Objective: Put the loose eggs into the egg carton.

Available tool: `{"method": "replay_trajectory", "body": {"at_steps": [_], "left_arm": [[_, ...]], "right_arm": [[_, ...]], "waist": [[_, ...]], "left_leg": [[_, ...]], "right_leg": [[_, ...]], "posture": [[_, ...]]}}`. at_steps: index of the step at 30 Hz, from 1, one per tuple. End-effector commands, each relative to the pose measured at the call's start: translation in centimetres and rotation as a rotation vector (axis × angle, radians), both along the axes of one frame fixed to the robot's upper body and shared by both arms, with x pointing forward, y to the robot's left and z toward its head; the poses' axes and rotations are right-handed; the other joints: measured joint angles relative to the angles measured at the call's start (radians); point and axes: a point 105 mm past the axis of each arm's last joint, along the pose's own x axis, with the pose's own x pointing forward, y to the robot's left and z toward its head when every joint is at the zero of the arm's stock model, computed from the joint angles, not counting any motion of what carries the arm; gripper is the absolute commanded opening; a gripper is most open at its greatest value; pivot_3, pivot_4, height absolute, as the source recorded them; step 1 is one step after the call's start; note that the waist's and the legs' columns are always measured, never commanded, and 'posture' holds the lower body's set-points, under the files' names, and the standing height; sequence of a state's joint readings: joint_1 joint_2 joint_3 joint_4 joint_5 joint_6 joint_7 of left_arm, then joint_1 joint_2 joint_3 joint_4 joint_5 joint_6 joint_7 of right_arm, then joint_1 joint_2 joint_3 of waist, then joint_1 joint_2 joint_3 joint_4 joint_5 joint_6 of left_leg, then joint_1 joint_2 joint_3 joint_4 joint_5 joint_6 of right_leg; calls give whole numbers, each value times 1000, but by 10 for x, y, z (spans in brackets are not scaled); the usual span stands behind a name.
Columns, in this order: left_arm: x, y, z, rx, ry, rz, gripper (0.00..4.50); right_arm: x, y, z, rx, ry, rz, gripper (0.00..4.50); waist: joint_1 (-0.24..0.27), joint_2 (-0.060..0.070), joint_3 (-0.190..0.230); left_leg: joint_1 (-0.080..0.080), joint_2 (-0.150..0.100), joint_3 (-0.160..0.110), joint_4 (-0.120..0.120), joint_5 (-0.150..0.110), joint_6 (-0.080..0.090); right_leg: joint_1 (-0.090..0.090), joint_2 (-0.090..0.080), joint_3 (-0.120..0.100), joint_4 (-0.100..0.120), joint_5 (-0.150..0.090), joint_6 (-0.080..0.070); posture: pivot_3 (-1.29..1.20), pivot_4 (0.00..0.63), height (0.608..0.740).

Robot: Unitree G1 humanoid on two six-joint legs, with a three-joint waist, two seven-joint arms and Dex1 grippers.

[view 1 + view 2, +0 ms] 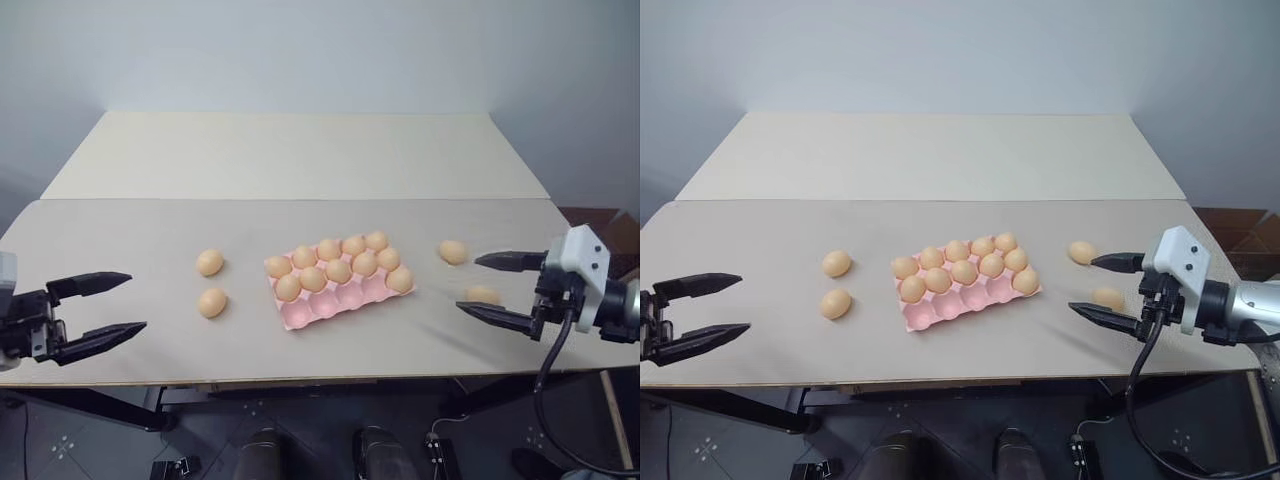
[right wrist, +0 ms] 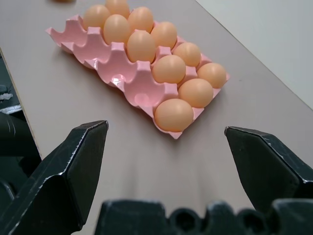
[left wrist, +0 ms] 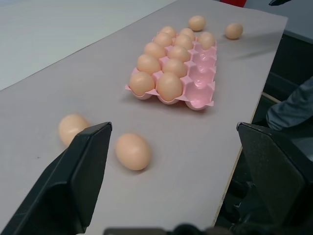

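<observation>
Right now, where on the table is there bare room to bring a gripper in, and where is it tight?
Bare tabletop lies beyond the egg carton, and a front strip runs between carton and table edge. Tighter: two loose eggs left of the carton, and two right, one below the right gripper's open fingers.

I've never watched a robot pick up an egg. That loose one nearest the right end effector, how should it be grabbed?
Probably across its narrow middle, coming from above. The egg lies on its side on the table, so its long axis is level and the rounded flanks are free. The right end effector, open, already hovers near it; fingers set on opposite flanks should keep it from rolling away.
</observation>
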State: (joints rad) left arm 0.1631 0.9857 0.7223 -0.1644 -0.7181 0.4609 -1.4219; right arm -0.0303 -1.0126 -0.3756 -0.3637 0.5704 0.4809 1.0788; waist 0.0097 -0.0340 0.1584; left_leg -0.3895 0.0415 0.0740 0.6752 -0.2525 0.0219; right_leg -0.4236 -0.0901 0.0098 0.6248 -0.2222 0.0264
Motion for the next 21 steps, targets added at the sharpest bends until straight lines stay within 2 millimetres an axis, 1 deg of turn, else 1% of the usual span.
{"method": "replay_trajectory", "body": {"at_steps": [1,4,7,10,14,16,18,21], "left_arm": [[0,-8,5,-5,-20,-39,4429],[1,-8,1,-2,-14,-52,4429],[2,-14,3,-15,-18,-78,4429],[7,-25,3,-23,-13,-137,4429],[16,-35,2,-30,-24,-177,4429],[20,-41,1,-51,-24,-205,4429],[23,-44,1,-56,-21,-211,4429],[23,-47,1,-53,-8,-253,4429]], "right_arm": [[2,-6,13,-38,-59,-34,4500],[5,-7,7,-66,-61,-67,4500],[8,-13,3,-89,-67,-114,4500],[11,-22,-3,-156,-69,-135,4500],[18,-30,-14,-205,-32,-149,4500],[26,-37,-26,-244,0,-168,4500],[32,-42,-32,-261,21,-180,4500],[46,-47,-49,-290,56,-201,4500]], "waist": [[0,0,0],[0,0,0],[0,0,0],[2,0,0],[1,0,0],[-1,0,0],[-4,0,0],[-12,0,0]], "left_leg": [[0,0,0,0,0,0],[0,0,1,0,0,0],[0,0,1,0,0,0],[0,0,1,0,0,0],[0,-3,1,0,0,0],[0,-3,1,0,0,0],[0,-4,1,0,0,0],[0,-4,1,0,0,0]], "right_leg": [[0,0,0,0,0,0],[0,0,0,0,-1,2],[0,0,0,0,-1,2],[0,0,0,0,-1,2],[0,0,0,0,-1,2],[0,0,1,0,-1,2],[0,0,1,0,-1,2],[0,0,1,1,1,-1]], "posture": [[0,150,740],[0,150,740],[0,150,740],[0,150,740],[0,150,740],[0,150,740],[0,150,740],[0,150,740]]}}
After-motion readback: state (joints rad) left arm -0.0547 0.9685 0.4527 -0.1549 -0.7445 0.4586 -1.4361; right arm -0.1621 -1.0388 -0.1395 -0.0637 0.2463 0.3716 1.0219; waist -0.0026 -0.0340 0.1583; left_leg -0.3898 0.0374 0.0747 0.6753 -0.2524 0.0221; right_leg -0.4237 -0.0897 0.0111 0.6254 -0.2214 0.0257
